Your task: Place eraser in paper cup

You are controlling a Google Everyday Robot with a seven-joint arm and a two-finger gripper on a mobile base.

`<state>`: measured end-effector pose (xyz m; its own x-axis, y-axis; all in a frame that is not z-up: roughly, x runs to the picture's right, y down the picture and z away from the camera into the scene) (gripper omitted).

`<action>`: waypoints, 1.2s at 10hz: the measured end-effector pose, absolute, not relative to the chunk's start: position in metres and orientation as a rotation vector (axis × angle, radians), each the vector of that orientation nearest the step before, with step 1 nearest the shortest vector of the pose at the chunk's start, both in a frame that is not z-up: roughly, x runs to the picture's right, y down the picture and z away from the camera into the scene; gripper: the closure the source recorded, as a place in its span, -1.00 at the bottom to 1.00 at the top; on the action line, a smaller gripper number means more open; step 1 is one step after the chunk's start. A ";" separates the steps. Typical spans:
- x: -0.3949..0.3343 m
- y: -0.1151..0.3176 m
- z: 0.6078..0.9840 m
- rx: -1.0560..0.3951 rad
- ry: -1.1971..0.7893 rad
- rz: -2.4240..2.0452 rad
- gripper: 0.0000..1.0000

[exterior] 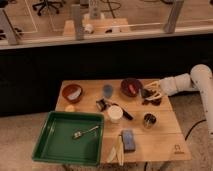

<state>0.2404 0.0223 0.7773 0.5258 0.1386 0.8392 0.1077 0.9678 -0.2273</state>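
The arm enters from the right edge of the view and extends leftward over the right rear part of the wooden table. The gripper sits at the end of the arm, just right of the dark red bowl and well above the table. The jaws are closed, and something dark shows at and beneath them; whether this is the eraser cannot be determined from this view, and no other long dark grey bar can be made out with certainty. The paper cup stands upright near the centre of the table, well apart from the gripper, to its left and nearer the front edge. A slim black pen lies diagonally just beside the cup on its right. A blue-grey cup stands behind the paper cup, between the two bowls (the second, a brown bowl, occupies the rear left corner). A small metal can stands to the right of the paper cup. A blue-grey block lies near the front edge. A green tray rests at the left front, with a spoon lying inside it.
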 end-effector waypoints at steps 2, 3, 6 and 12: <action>0.217 0.029 0.775 -0.246 -1.047 0.065 1.00; 0.210 0.035 0.778 -0.263 -1.056 0.113 1.00; 0.204 0.038 0.779 -0.275 -1.064 0.137 1.00; 0.169 0.048 0.759 -0.352 -1.471 0.417 1.00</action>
